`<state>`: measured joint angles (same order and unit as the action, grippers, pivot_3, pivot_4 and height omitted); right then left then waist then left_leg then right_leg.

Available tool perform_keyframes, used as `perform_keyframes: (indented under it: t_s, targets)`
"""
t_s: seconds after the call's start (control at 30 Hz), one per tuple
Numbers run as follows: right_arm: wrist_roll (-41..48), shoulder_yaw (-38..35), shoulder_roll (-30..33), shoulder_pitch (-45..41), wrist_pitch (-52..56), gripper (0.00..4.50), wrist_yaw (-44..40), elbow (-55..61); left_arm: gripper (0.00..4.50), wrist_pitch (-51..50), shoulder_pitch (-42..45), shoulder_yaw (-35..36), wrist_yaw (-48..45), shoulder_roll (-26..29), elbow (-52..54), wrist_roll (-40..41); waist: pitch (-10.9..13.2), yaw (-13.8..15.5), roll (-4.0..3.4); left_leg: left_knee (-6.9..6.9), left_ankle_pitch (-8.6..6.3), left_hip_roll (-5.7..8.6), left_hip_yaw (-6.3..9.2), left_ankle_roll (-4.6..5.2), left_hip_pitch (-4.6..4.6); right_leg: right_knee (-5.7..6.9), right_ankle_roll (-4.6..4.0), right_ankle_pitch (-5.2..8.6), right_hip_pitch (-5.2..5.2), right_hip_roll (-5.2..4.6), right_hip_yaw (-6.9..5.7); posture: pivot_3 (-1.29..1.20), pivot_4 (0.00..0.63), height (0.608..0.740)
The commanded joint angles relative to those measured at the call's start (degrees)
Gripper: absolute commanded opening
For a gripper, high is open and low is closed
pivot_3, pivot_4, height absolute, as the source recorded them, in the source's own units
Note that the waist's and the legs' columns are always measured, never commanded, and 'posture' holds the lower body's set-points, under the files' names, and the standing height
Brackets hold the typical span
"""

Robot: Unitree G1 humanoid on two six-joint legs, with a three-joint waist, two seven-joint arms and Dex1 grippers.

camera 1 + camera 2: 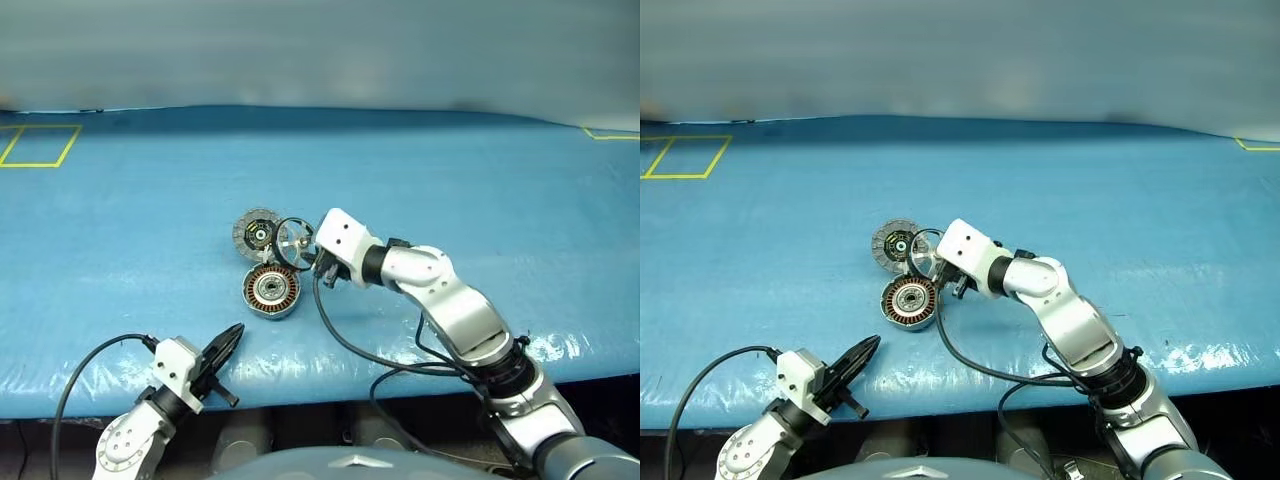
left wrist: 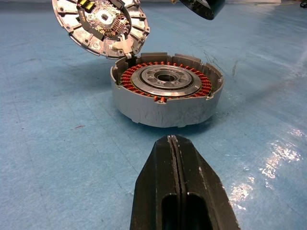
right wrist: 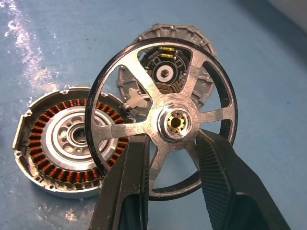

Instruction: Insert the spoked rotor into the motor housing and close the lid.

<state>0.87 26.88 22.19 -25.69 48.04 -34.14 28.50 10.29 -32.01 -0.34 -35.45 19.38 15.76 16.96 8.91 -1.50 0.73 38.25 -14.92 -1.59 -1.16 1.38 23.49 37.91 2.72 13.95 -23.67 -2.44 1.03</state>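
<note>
One motor housing [image 2: 165,98] is seen on the blue table [image 1: 480,180], open, with a ring of copper windings and a silver centre inside and no rotor in it. One lid [image 2: 100,24] is tilted up at its rim. One spoked rotor [image 3: 163,117] is gripped by the right gripper [image 3: 170,165], raised just beside the housing. The left gripper [image 2: 175,158] is closed, empty, near the housing.

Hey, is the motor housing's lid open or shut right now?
Open. The lid stands tilted up behind the motor housing, its segmented inner face showing, and the copper windings lie uncovered.
</note>
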Motion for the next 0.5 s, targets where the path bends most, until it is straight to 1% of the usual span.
perform_keyframes:
  t_s: [0.03,0.27,0.5]
  targets:
    - [-0.86,1.61,-0.78,0.22,0.15,1.12,1.47,3.15,0.00,2.12,-0.26,0.92,0.12,-0.23,0.86,0.07,0.00,0.01,0.00,0.01,0.00,0.00,0.00,0.00,0.00,0.01,-0.04,0.02,0.00,0.00,0.00,0.00,0.150,0.740]
    - [-0.29,3.89,-2.15,0.86,0.52,1.12,2.14,1.76,0.00,3.81,0.12,0.99,1.98,-0.68,0.08,-1.77,-0.02,0.01,0.03,0.02,0.00,0.00,0.01,0.00,0.01,0.00,0.00,0.00,0.00,0.01,-0.01,0.00,0.150,0.740]
    - [-0.35,5.24,-1.99,2.20,0.81,1.12,1.86,0.54,0.00,4.26,0.36,0.90,2.11,-0.94,-0.74,-2.14,-0.03,0.00,0.05,0.03,0.00,0.01,0.01,0.00,0.00,0.00,-0.01,0.01,0.01,0.00,-0.01,0.00,0.150,0.740]
